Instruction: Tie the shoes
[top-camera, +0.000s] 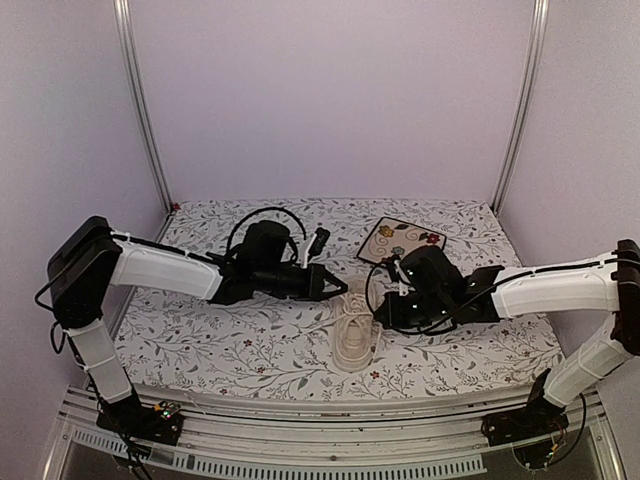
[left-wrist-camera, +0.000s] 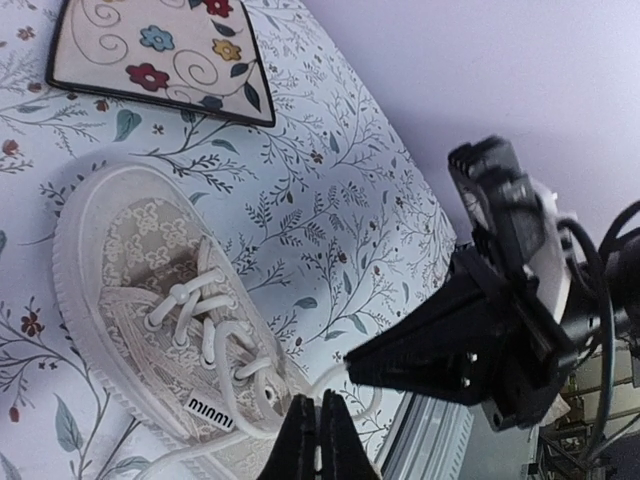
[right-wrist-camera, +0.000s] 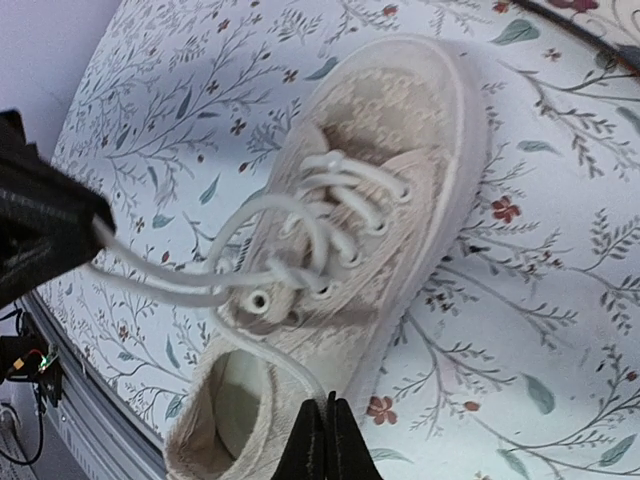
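L hand (left-wrist-camera: 320, 445) & R hand (right-wrist-camera: 326, 440) both pinched fully shut, ea. gripping long white lace (right-wrist-camera: 285, 366) of cream-white canvas sneaker (right-wrist-camera: 400, 150).

Pale lilac walls (top-camera: 330, 90) close in the back and sides, evenly lit, with a silver post (top-camera: 140, 100) at each rear corner. The table (top-camera: 250, 350) wears a white cloth printed with leafy sprigs, and a metal rail (top-camera: 330, 435) runs along its near edge.
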